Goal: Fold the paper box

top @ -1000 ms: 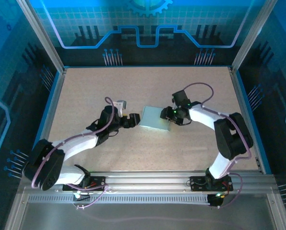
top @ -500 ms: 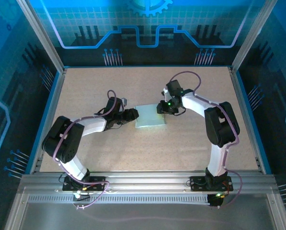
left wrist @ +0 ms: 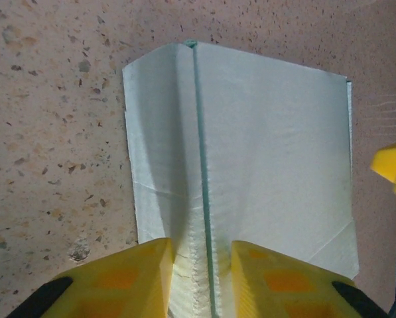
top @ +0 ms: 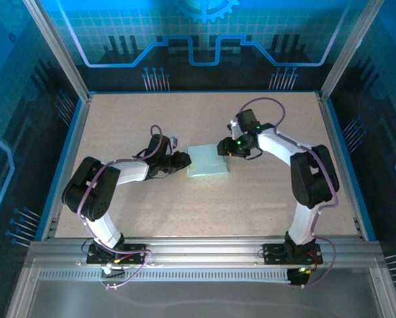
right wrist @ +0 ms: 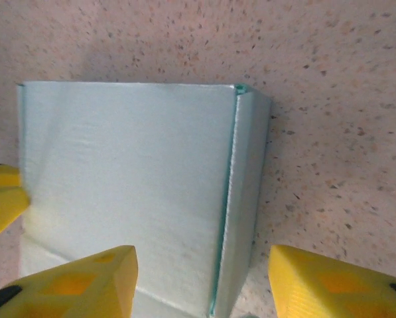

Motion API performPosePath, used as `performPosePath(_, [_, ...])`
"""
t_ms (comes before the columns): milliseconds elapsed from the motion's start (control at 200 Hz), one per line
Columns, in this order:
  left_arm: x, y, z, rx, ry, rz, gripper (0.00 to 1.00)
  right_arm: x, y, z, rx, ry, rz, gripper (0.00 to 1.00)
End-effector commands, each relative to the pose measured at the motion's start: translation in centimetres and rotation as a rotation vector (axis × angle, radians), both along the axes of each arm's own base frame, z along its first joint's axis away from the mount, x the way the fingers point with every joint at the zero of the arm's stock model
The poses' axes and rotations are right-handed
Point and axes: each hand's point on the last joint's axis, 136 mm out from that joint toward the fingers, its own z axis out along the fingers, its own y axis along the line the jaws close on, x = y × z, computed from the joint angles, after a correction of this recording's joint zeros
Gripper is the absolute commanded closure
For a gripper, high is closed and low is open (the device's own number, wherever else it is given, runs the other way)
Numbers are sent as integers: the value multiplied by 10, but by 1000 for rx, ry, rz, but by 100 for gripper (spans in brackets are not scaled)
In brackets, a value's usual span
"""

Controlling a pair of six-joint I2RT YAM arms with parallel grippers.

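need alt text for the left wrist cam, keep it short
A pale mint paper box lies on the speckled table, one raised fold running toward the camera. The left gripper straddles the fold's near end, jaws apart; another yellow fingertip shows at the right edge.

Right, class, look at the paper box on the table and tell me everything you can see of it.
The paper box is plain, unmarked, pale mint card, thin and faintly creased. It lies flattish near the middle of the speckled table, a broad panel with a narrow strip folded up along a green-edged crease. The left pincer straddles one such fold, a yellow finger either side; the right pincer stands open astride a fold too. Whether either touches the card is unclear.
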Motion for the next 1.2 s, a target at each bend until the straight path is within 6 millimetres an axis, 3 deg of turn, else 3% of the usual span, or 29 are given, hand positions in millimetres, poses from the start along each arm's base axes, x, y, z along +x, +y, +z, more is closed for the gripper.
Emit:
performPosePath(0, [-6, 2, -12, -23, 41, -17, 73, 2, -7, 20, 67, -36, -30, 40])
performPosePath(295, [-8, 4, -18, -63, 77, -37, 82, -5, -14, 21, 101, -36, -46, 36])
performPosePath(515, [-8, 9, -17, -112, 90, -40, 88, -9, -7, 18, 167, -18, -46, 30])
performPosePath(755, [-8, 12, -17, -171, 114, -48, 88, -10, 5, 14, 267, 23, -49, 24])
performPosePath(996, [-7, 11, -18, -174, 115, -56, 87, -9, 25, 22, 413, 61, -19, 24])
performPosePath(1196, [-7, 10, -18, -175, 115, -60, 86, -7, 33, 23, 460, 88, -1, 34])
